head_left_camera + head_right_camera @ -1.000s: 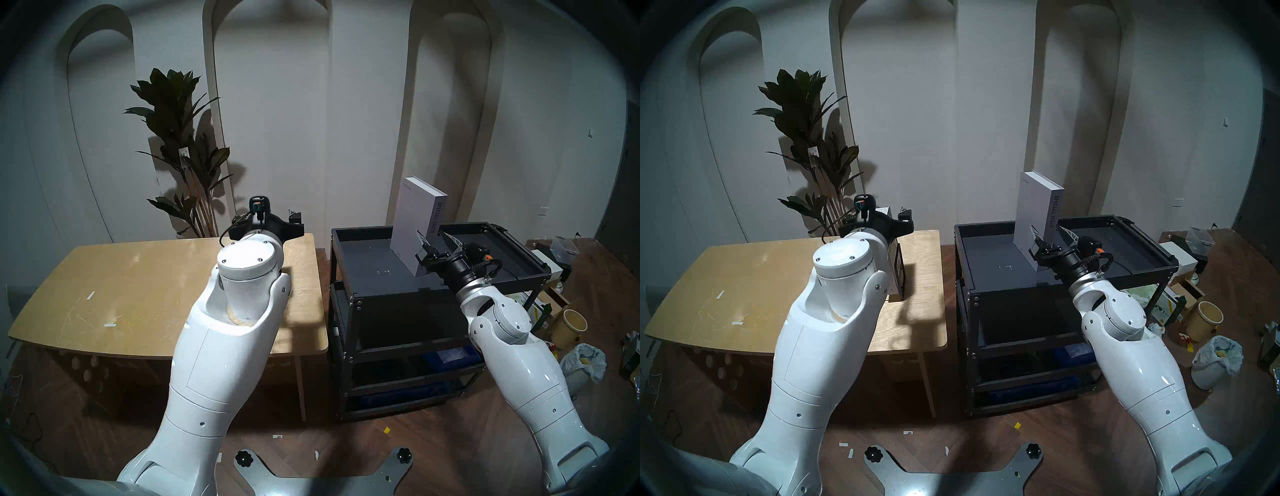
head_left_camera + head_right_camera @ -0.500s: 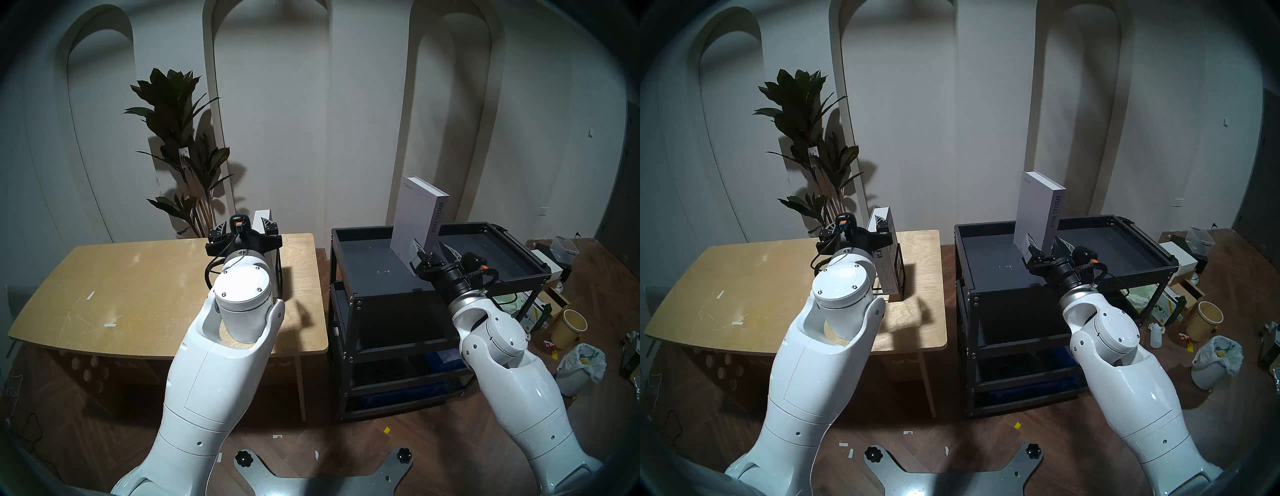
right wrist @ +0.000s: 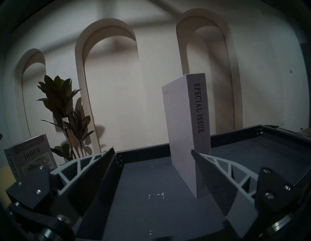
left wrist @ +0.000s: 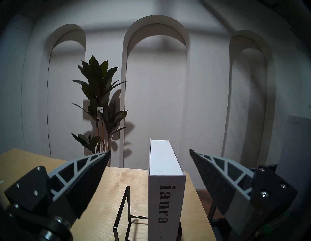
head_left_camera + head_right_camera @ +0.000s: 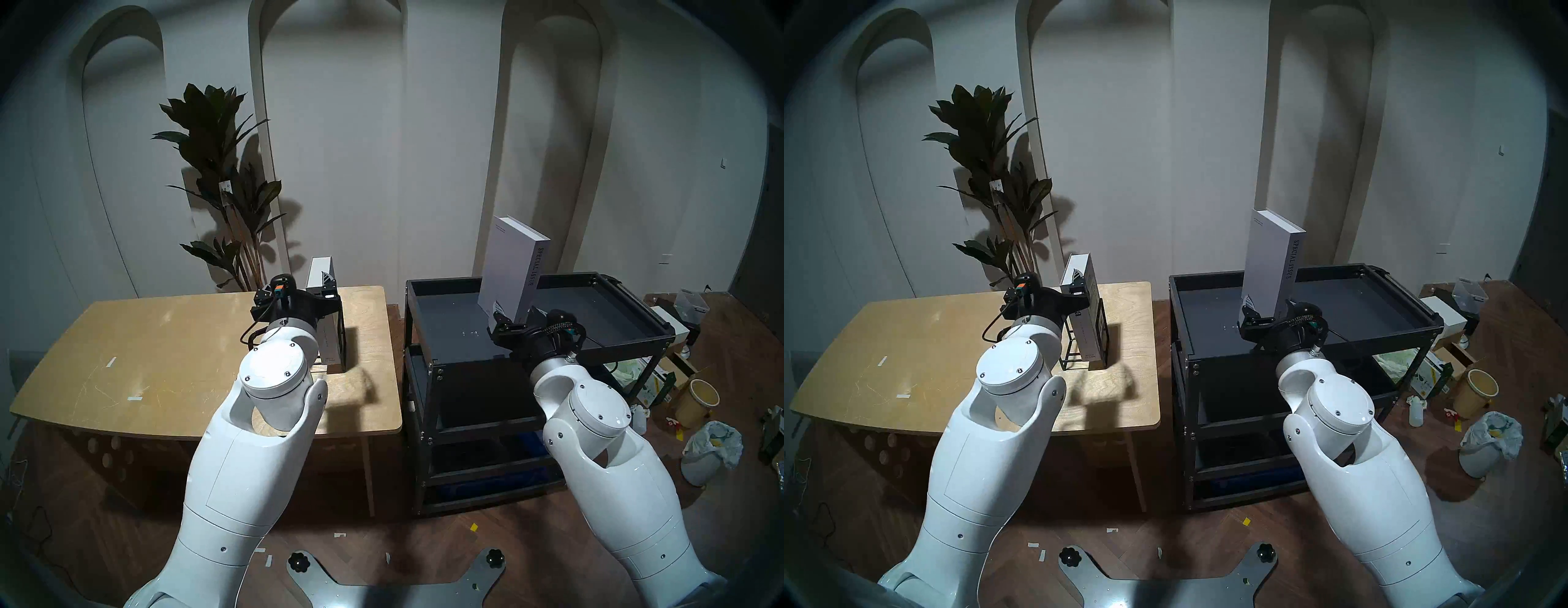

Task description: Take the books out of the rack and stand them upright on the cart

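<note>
On cart (image 5: 449, 339), upright grey "SPECIAL ISSUE" book (image 5: 515, 267), both tools (image 4: 149, 152) (image 3: 152, 149) wide open, empty.

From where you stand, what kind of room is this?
Probably a staged living-room corner in a lab or studio: a white wall with arched niches, a tall dark-leaved potted plant behind a light wooden table, and, to the right, a black metal cart and floor clutter.

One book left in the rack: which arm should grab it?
Left. Its open claw already faces the ianra book in the rack; the right claw is over the cart.
</note>
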